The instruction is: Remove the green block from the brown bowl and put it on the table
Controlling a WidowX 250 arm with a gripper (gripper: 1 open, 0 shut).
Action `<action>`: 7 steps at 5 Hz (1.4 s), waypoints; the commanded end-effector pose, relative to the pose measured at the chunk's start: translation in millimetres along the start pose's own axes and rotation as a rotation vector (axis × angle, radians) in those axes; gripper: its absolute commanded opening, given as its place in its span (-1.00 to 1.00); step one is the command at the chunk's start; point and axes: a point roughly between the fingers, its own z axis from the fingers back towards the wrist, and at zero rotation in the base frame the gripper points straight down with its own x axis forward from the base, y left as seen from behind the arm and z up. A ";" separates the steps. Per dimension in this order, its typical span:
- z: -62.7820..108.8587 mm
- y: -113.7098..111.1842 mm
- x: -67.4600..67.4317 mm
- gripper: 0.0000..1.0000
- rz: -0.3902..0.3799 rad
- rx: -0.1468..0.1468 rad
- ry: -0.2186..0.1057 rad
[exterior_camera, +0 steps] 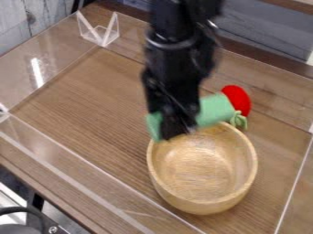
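My gripper (pixel 175 121) points straight down and is shut on the green block (pixel 210 111), which sticks out to the right. Block and gripper hang above the far-left rim of the brown bowl (pixel 204 171), clear of it. The bowl sits on the table (pixel 86 101) toward the front right, and its inside looks empty. The fingers (pixel 184 126) are dark and blurred, so the grip itself is partly hidden.
A red strawberry-like toy (pixel 236 99) with green leaves lies just behind the bowl, close to the held block. Clear acrylic walls (pixel 37 137) border the table. A small clear stand (pixel 98 27) sits at the far left.
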 end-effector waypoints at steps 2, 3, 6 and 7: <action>1.9 68.0 -33.5 -1.00 0.194 0.081 -0.030; -5.2 73.7 -38.3 -1.00 0.253 0.091 -0.029; -30.8 96.5 -22.1 -1.00 0.270 0.110 -0.006; -41.4 94.6 -23.6 -1.00 0.347 0.115 0.005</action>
